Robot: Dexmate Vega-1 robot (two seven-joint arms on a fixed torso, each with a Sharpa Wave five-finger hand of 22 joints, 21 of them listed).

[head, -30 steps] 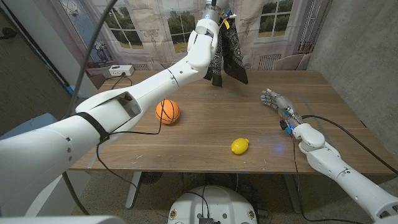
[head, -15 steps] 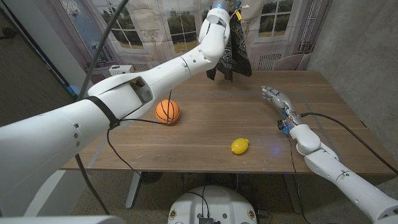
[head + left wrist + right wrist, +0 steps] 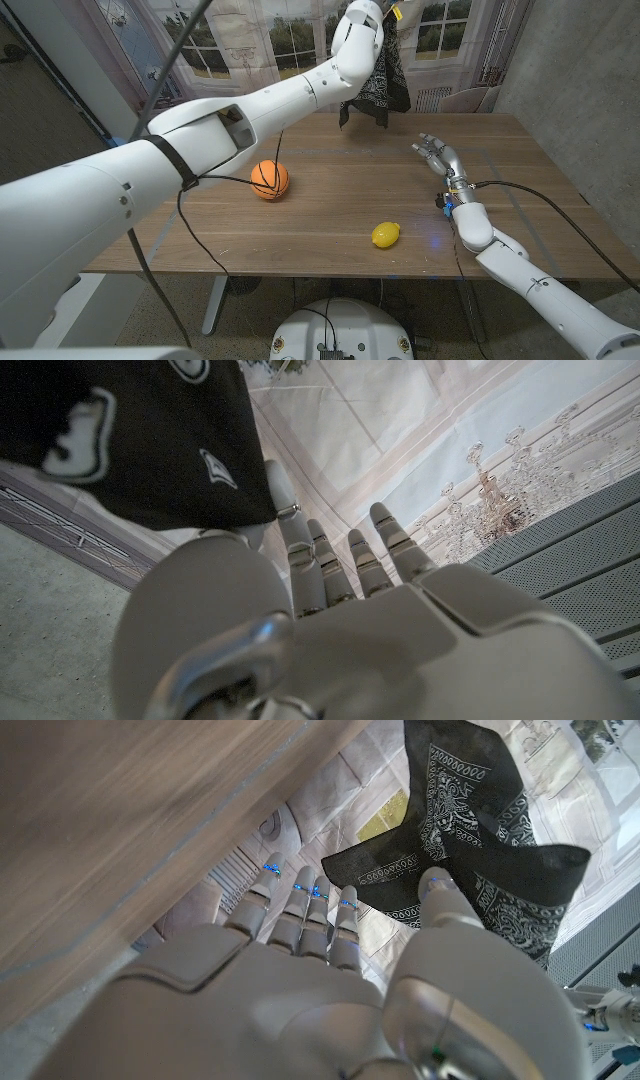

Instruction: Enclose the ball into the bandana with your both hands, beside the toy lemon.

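Both ball [image 3: 269, 179], lemon [image 3: 385, 234] head-view only

Left arm stretched high with hand [image 3: 330, 630] pinching black cloth; right hand [image 3: 437, 156] raised, fingers [image 3: 300, 910] extended, holding nothing.

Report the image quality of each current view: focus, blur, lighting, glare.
Head view: evenly lit and sharp; the ball and toy lemon are crisp with soft shadows, and a faint blue glow marks the table beside the right hand. Left wrist view: the left hand is soft, the bandana dark and slightly blurred. Right wrist view: the bandana print is sharp, the table streaked.
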